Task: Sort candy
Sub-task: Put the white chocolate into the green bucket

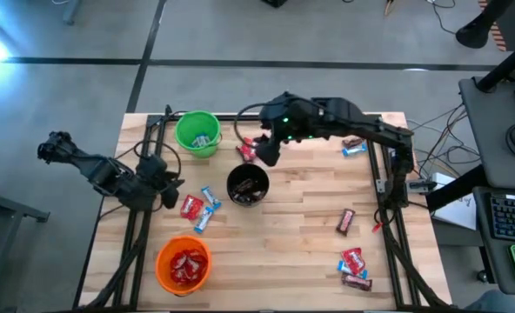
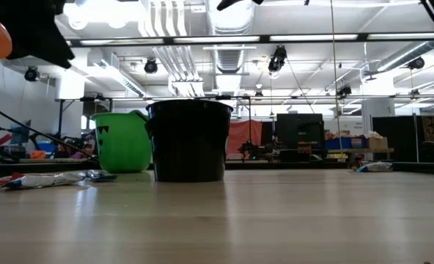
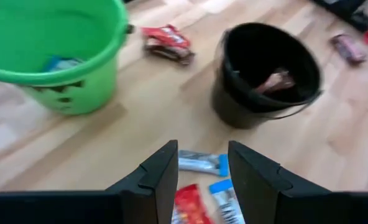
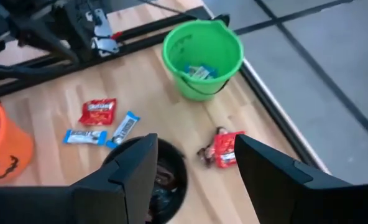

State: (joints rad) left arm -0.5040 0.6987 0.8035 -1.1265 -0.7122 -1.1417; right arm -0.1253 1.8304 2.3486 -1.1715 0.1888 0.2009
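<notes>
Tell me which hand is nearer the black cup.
Right. The right hand hangs high up behind the black cup; the left hand sits farther off to its left.

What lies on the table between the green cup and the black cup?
A red candy beside a dark one, seen in the high view between green cup and black cup.

Three cups (image 1: 247, 184) crowding table's left

The wooden table (image 1: 275, 252) stood on a grey concrete floor (image 1: 240, 35). Fluorescent strips (image 2: 210, 38) lit a white ceiling with ducts (image 2: 228, 15); a keyboard (image 1: 508, 216) lay nearby.
</notes>
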